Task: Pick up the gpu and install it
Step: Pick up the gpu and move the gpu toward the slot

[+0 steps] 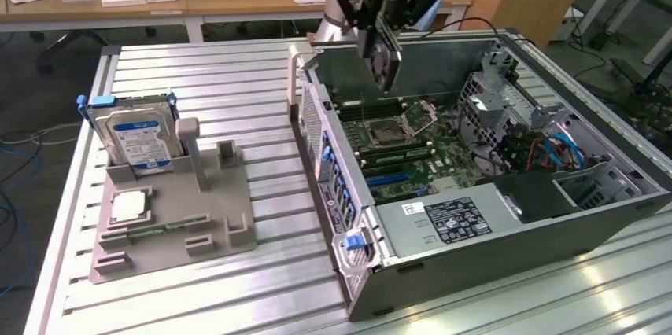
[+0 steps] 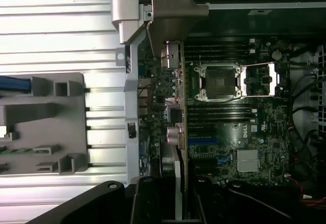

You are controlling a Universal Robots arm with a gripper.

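Observation:
The gpu (image 1: 385,64) hangs edge-on above the open computer case (image 1: 588,221), over the motherboard's far part near the processor socket (image 1: 386,130). My gripper (image 1: 380,34) is shut on the card's upper edge. In the wrist view the gpu (image 2: 179,107) is a thin card seen along its length, its metal bracket (image 2: 173,15) at the top of the view. The gripper (image 2: 175,201) has one finger on each side of the card. The card lies over the motherboard (image 2: 254,127) beside the socket (image 2: 219,81), and a blue slot (image 2: 205,141) lies close beside it.
A grey holder (image 1: 179,225) on the slatted table (image 1: 210,75) carries a silver hard drive with a blue label (image 1: 134,134) and a small square processor chip (image 1: 128,206). The case's power supply (image 1: 452,221) sits at its near end, and cables (image 1: 546,150) at the exterior view's right.

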